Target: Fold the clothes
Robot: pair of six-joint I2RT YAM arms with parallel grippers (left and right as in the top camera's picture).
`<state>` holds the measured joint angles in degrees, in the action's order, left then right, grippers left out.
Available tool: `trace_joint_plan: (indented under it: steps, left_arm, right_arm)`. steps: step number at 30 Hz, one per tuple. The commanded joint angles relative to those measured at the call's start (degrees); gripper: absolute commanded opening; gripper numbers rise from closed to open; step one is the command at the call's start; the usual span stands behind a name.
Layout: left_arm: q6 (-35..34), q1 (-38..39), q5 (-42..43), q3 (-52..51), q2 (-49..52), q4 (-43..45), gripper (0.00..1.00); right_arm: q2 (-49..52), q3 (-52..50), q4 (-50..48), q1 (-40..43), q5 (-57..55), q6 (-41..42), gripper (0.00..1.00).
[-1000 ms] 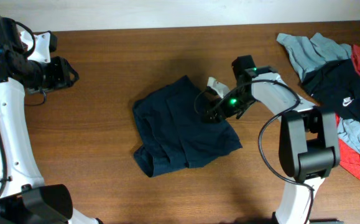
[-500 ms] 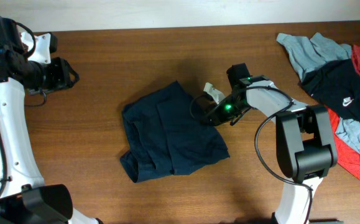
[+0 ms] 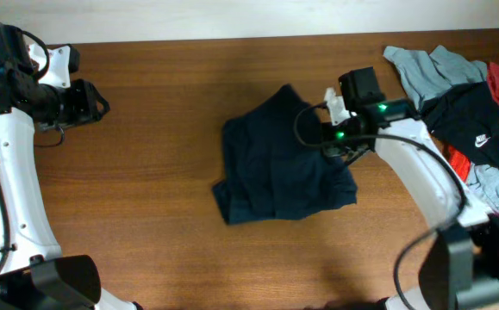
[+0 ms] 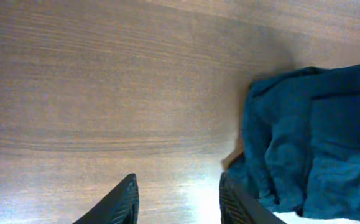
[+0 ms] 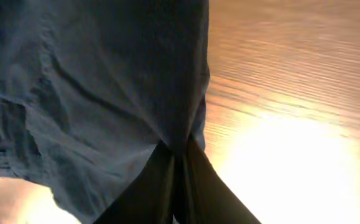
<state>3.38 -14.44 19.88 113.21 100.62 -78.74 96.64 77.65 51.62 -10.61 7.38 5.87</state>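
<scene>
Dark navy cloth shorts (image 3: 279, 164) lie rumpled on the brown wooden table (image 3: 163, 198), pinched at one edge by the right gripper (image 3: 327, 140). In the right wrist view this gripper (image 5: 177, 163) has its two black fingers pressed together on a gathered fold of the fabric (image 5: 105, 74). From there the cloth fans out ahead of the fingers and to one side.

Seen from above, almost the whole garment spreads away from the right gripper toward the left arm's side, touching it only at the held edge. The shape is too bunched to give a clear long axis. Waistband and legs cannot be told apart.

The left gripper (image 3: 100, 103) is well apart from the shorts. Its fingers stand open over bare wood and grasp nothing (image 4: 176, 190), with the cloth (image 4: 310, 143) off to one side beyond the fingertips.

The right arm is plainly the nearer. Any spreading or folding probably depends on which way it draws that held edge across the bulk. A heap of grey, black and red garments (image 3: 464, 112) sits on the side of the right gripper away from the shorts.
</scene>
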Motion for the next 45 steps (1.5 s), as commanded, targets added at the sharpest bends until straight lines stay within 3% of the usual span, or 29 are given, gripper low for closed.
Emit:
trace_joint_plan:
  steps: [1, 7, 9, 11, 13, 18, 21, 24, 28, 33, 37, 38, 42, 45]
  left_arm:
    - [0.11, -0.24, -0.2, 0.42, -0.26, 0.68, 0.42]
    - [0.13, 0.52, -0.17, 0.42, -0.26, -0.2, 0.43]
    - [0.13, 1.27, -0.17, 0.42, -0.26, -0.24, 0.43]
    - [0.09, 2.51, -0.13, 0.42, -0.26, -0.17, 0.43]
    - [0.11, 4.0, 0.68, 0.42, -0.26, -0.11, 0.43]
    - [0.04, 8.85, 1.97, 0.39, -0.26, 1.33, 0.44]
    - [-1.51, 12.41, 1.99, 0.17, -0.24, 1.75, 0.44]
    - [-1.95, 16.83, 1.99, -1.66, -0.24, 2.01, 0.44]
    - [-3.28, 22.36, 1.99, -8.96, -0.24, 6.1, 0.44]
    - [-4.72, 28.06, 5.97, -23.93, -0.24, 20.76, 0.48]
    - [-4.68, 31.89, 9.31, -35.23, -0.24, 35.67, 0.55]
    - [-4.57, 32.98, 9.27, -37.42, -0.24, 39.19, 0.57]
    - [-1.16, 36.48, 8.24, -40.13, 0.48, 44.41, 0.6]
    - [-0.04, 37.97, 5.46, -40.15, 2.08, 44.22, 0.59]
  right_arm:
    - [-4.9, 0.22, 0.22, -2.8, -5.09, 2.08, 0.04]
    - [-4.52, 0.17, 0.07, -6.97, -7.34, 2.16, 0.05]
    - [-3.8, 0.13, 0.04, -6.58, -7.89, 2.16, 0.1]
    - [-2.27, 0.09, 0.07, -4.5, -6.75, 2.14, 0.5]
    - [0.11, 0.09, -0.42, -0.15, 1.51, -1.27, 0.8]
    - [7.04, 0.09, -1.95, 9.42, 20.06, -10.08, 0.9]
    - [11.56, 0.09, -2.84, 13.05, 22.75, -11.76, 0.93]
    - [17.11, 0.09, -3.13, 15.67, 29.77, -16.46, 0.93]
    - [21.51, 0.09, -5.05, 17.29, 29.51, -16.37, 0.93]
    - [24.06, 0.02, -5.42, 17.97, 39.82, -21.59, 0.93]
    - [24.39, -0.09, -5.38, 15.5, 41.94, -21.97, 0.81]
    - [24.41, -0.24, -5.6, 14.88, 41.88, -21.99, 0.77]
    - [24.39, -0.24, -5.57, 14.01, 38.18, -19.74, 0.27]
    - [23.63, -0.17, -4.9, 14.05, 32.04, -15.32, 0.06]
